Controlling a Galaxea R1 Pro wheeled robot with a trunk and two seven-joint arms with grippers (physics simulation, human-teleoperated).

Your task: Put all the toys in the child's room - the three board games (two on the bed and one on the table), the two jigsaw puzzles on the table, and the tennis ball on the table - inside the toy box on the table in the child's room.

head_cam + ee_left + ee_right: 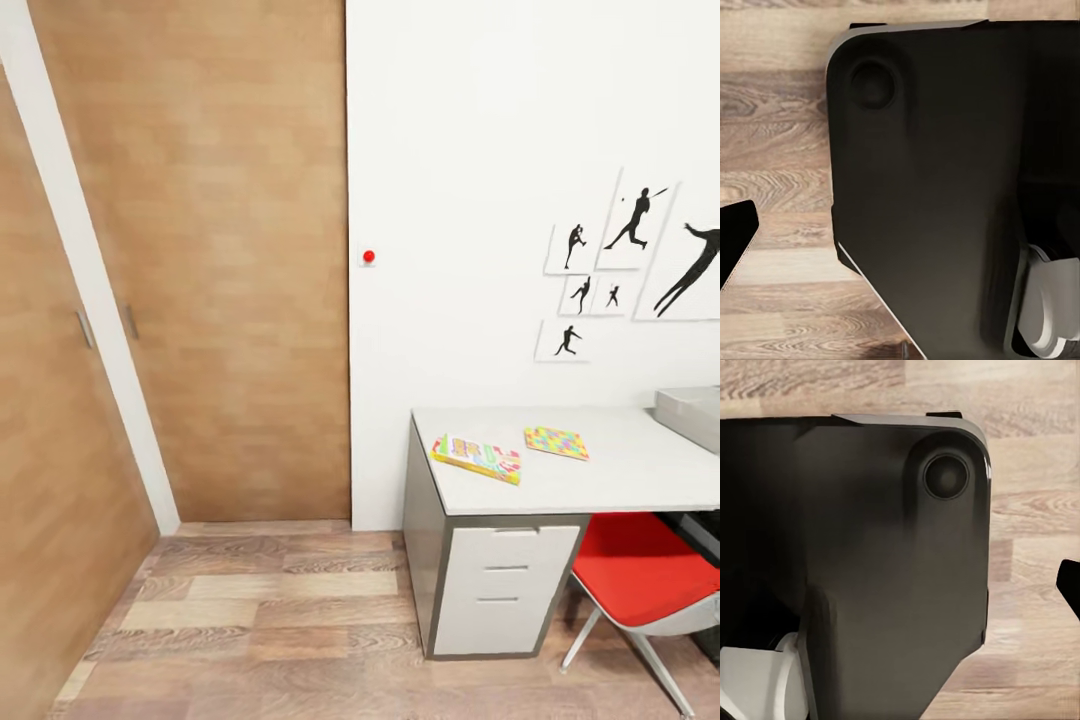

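On the pale grey table (620,470): a yellow-edged board game (477,458) lying flat near the front corner; beside it a multicolour jigsaw puzzle (557,442); grey toy box (692,414) at the right edge.

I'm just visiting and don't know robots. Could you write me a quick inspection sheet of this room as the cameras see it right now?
Surface: pale desk over white drawers.
Job's things: a yellow-edged game box and a jigsaw square lie apart on the desk; the grey tray sits at its right end.
Clutter: nothing seen.
Grippers: open or shut cannot be told; the wrist cameras look down on the robot's dark base and plank floor.
Cables: nothing seen.
Surroundings: red chair, wooden doors, silhouette pictures.
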